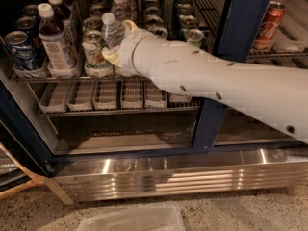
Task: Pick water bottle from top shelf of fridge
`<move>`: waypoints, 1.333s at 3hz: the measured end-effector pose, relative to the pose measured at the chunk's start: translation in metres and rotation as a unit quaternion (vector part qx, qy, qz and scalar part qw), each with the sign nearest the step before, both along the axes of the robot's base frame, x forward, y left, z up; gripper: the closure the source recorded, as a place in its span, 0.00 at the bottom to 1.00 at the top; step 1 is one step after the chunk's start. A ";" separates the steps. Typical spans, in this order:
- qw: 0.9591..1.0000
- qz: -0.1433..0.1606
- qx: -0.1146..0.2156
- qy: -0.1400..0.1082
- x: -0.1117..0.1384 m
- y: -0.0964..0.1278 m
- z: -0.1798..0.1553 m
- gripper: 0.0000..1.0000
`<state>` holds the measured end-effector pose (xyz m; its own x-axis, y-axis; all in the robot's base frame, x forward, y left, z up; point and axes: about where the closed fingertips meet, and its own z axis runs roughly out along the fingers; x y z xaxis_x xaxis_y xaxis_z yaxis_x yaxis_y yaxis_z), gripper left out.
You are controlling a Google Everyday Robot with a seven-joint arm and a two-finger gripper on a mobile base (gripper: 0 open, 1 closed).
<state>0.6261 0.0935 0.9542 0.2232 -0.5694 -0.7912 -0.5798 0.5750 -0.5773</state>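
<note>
The fridge (238, 57) stands open, with a dark blue frame. Its top shelf (62, 76) carries rows of cans and bottles in clear lane trays. The water bottle (112, 31), clear with a white cap, stands in the front row near the middle. My gripper (120, 42) reaches in from the right on a white arm. Its yellowish fingers (111, 57) sit on either side of the bottle's lower body and close on it. The bottle's base is hidden behind the gripper.
A white-capped bottle of dark drink (53, 42) and a blue can (18, 49) stand to the left. A green-labelled can (94, 49) is right beside the gripper. Short whitish trays (106, 94) line the rack below. A red can (268, 25) is behind the right door. A clear plastic bin (130, 219) lies on the floor.
</note>
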 end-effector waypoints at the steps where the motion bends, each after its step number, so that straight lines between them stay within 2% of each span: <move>1: 1.000 0.000 0.000 0.000 0.000 0.000 0.007 0.83; 2: 1.000 0.000 0.000 0.000 0.000 -0.001 0.011 1.00; 3: 0.999 0.029 0.026 0.012 0.003 0.033 0.029 1.00; 4: 0.996 0.048 0.071 0.007 0.002 0.042 0.089 1.00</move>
<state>0.6277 0.1359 1.0433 0.2605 -0.4278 -0.8655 -0.6436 0.5913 -0.4860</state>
